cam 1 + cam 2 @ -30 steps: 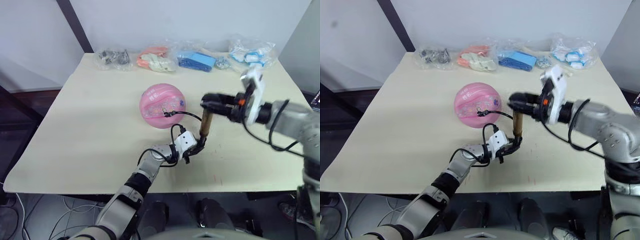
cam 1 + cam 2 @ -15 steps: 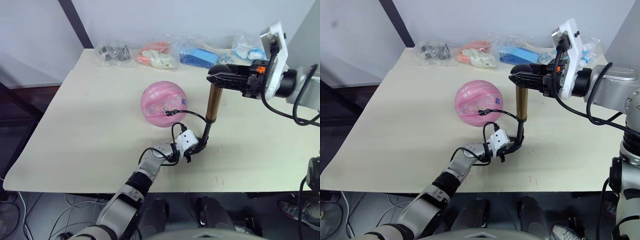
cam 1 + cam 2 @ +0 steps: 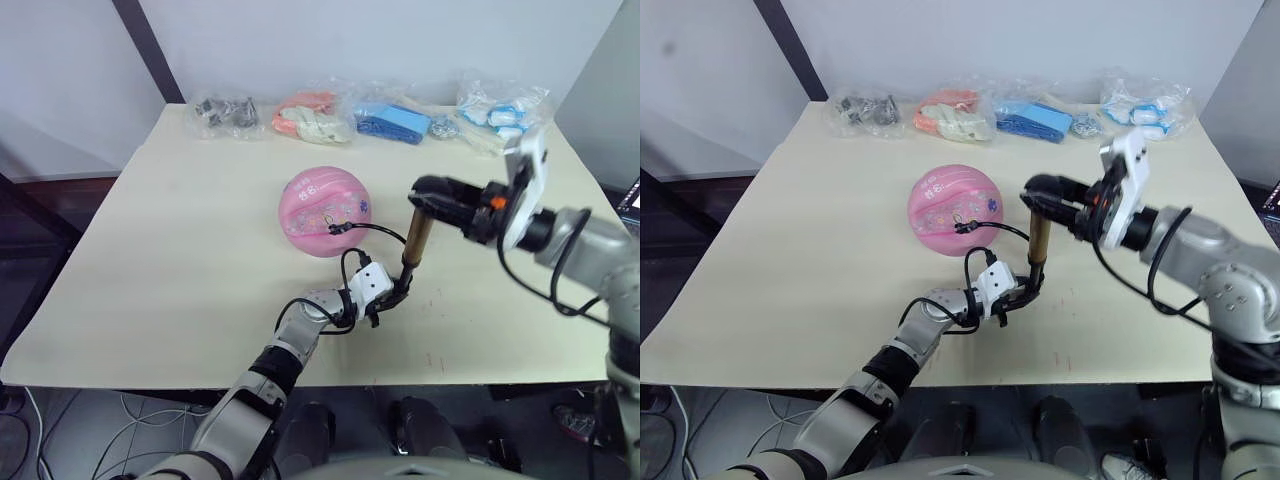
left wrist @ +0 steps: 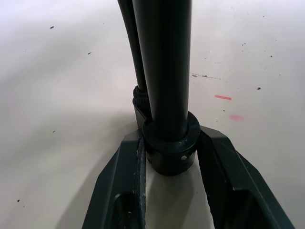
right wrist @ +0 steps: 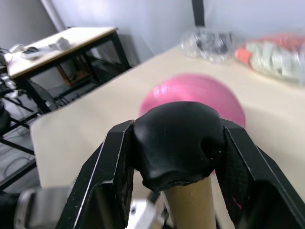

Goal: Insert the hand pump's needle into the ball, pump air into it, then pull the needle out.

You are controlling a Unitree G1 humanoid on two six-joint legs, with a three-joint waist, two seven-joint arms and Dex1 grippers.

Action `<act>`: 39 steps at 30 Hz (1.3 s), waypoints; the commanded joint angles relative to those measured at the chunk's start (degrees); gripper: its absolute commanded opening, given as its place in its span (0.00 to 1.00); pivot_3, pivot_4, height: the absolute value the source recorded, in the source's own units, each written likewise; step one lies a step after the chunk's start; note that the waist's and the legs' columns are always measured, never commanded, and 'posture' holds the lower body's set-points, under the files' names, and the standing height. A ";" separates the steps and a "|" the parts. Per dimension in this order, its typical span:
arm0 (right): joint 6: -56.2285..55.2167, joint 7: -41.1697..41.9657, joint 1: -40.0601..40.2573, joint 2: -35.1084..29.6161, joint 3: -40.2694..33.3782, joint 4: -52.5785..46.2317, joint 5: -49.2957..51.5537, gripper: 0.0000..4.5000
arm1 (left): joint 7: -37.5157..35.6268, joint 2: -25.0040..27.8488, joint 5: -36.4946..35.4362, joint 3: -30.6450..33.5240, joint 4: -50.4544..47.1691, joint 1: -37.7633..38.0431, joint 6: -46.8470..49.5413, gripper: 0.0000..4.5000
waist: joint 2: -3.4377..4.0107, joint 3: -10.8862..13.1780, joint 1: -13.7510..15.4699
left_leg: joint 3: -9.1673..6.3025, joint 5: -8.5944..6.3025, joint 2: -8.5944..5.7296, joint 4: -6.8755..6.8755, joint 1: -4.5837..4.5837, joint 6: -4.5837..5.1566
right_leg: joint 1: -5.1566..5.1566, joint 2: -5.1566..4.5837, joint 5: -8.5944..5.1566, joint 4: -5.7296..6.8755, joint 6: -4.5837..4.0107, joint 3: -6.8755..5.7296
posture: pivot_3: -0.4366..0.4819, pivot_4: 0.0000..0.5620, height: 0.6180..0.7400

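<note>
The needle (image 3: pixel 333 228) sits in the round ball (image 3: pixel 325 211); pumping is underway. Left claw (image 3: pixel 392 295) clamps the hand pump (image 3: pixel 415 243) base, right claw (image 3: pixel 432 192) clamps its handle. Pulling out remains.

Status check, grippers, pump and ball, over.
Left gripper shut on hand pump base. Right gripper shut on handle. Needle at ball. Nothing blocking.

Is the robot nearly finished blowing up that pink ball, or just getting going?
Midway, it seems. Done: the needle sits in the ball, which looks round and full. In hand: the left gripper clamps the base of the hand pump on the table, and the right gripper grips its handle. Left: perhaps more strokes, then pulling the needle out.
</note>
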 commanded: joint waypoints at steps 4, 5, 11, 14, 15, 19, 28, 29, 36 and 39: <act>-6.48 0.83 11.09 3.85 15.77 10.35 -15.96 0.40 | -1.22 2.51 3.72 -2.21 5.56 3.94 4.39 0.24 | -0.21 -0.71 -0.03 | -0.09 0.00 0.10 -0.02 0.07 -0.01 | 0.04 0.11 -0.03 -0.01 -0.04 -0.07 | 0.48 0.27 1.00; -7.32 1.40 11.64 4.39 16.24 10.78 -16.86 0.40 | -1.20 2.53 3.72 -2.19 5.52 3.94 4.42 0.24 | -0.22 -0.81 -0.03 | -0.11 -0.01 0.13 -0.07 0.12 -0.01 | 0.07 0.14 -0.07 -0.01 -0.12 -0.12 | 0.48 0.27 1.00; -7.13 3.27 9.53 2.98 10.16 7.64 -15.80 0.40 | -1.06 2.49 3.78 -2.08 5.43 4.03 4.66 0.24 | -0.20 -1.01 -0.04 | -0.14 -0.01 0.16 -0.11 0.33 -0.02 | 0.21 0.15 -0.10 0.00 -0.16 -0.11 | 0.48 0.27 1.00; -4.40 2.89 5.32 1.16 4.65 4.73 -12.01 0.40 | -1.04 2.41 3.82 -2.06 5.51 4.03 4.71 0.24 | -0.09 -0.92 0.01 | -0.15 -0.01 0.15 -0.12 0.27 -0.02 | 0.19 0.14 -0.11 -0.01 -0.16 -0.12 | 0.48 0.27 1.00; -3.06 2.62 3.45 0.54 2.60 3.88 -10.02 0.39 | -1.03 2.37 3.81 -2.05 5.58 3.98 4.71 0.24 | -0.07 -0.90 0.03 | -0.14 -0.01 0.13 -0.12 0.20 -0.02 | 0.14 0.12 -0.10 -0.01 -0.16 -0.12 | 0.48 0.27 1.00; 2.27 0.93 -5.11 -1.94 -5.21 2.22 -1.88 0.39 | -0.99 2.26 3.87 -2.03 5.91 3.90 4.60 0.24 | 0.34 -0.21 0.34 | -0.18 0.00 0.03 -0.04 -0.05 -0.01 | -0.01 0.05 -0.08 -0.02 -0.14 -0.14 | 0.48 0.27 1.00; 10.37 -3.75 -21.11 -7.82 -15.01 5.35 13.03 0.39 | -1.00 2.12 3.90 -2.07 6.05 4.06 4.58 0.24 | 0.33 0.57 0.60 | -0.19 0.00 -0.05 -0.04 -0.23 -0.01 | -0.12 -0.11 -0.06 -0.03 -0.16 -0.18 | 0.48 0.27 1.00; 10.83 -4.20 -22.72 -8.47 -15.42 5.98 14.17 0.39 | -0.96 2.07 3.90 -2.08 6.21 3.97 4.55 0.24 | 0.32 0.58 0.59 | -0.19 0.00 -0.05 -0.04 -0.23 -0.01 | -0.12 -0.12 -0.06 -0.03 -0.16 -0.18 | 0.48 0.27 1.00; 12.10 -5.49 -28.41 -12.44 -15.35 7.62 16.65 0.39 | -0.83 2.17 3.85 -2.06 6.37 4.08 4.42 0.24 | 0.34 0.77 0.65 | -0.14 0.01 -0.05 -0.03 -0.50 0.00 | -0.38 -0.17 0.03 -0.02 -0.22 -0.14 | 0.48 0.27 1.00; 11.96 -5.43 -26.75 -12.41 -14.43 6.92 15.93 0.39 | -0.81 2.20 3.81 -2.06 6.33 4.13 4.39 0.24 | 0.34 0.77 0.67 | -0.13 0.01 -0.07 -0.02 -0.67 0.00 | -0.51 -0.21 0.09 -0.02 -0.32 -0.14 | 0.48 0.27 1.00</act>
